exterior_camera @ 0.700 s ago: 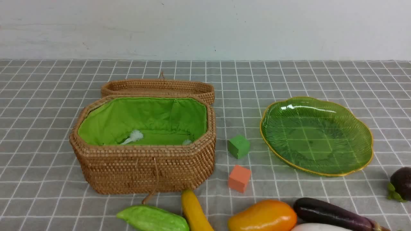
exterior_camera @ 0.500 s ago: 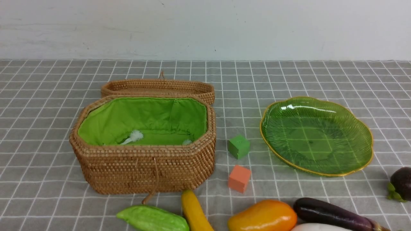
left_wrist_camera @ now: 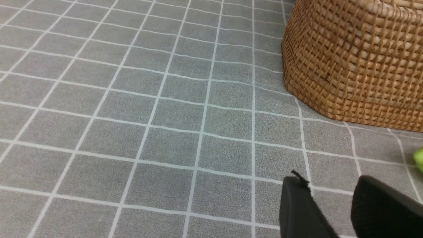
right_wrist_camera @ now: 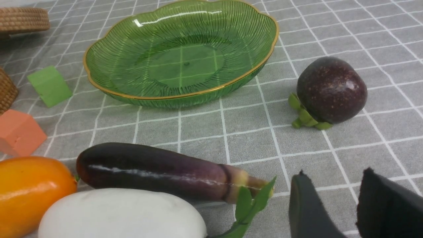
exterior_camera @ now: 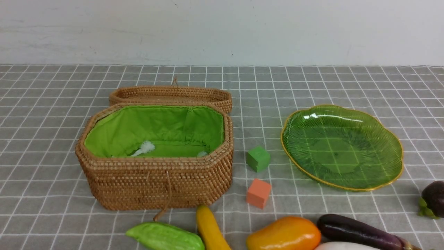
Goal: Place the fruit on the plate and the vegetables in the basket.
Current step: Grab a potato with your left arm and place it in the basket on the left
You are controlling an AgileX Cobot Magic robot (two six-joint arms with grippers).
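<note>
the right gripper (right_wrist_camera: 333,175) is standing parted and empty; the left gripper (left_wrist_camera: 328,180) likewise. the small round dark purple mangosteen with green leaves (right_wrist_camera: 331,89) is lying ahead of the right jaws, at 4 o'clock from the ribbed translucent green glass plate (exterior_camera: 341,149), not touching it. judging by this, the right gripper is sitting nearer.

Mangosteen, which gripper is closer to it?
Right. The right gripper has the mangosteen ahead of its fingertips; the left gripper is over by the basket, with no mangosteen in its view.
</note>
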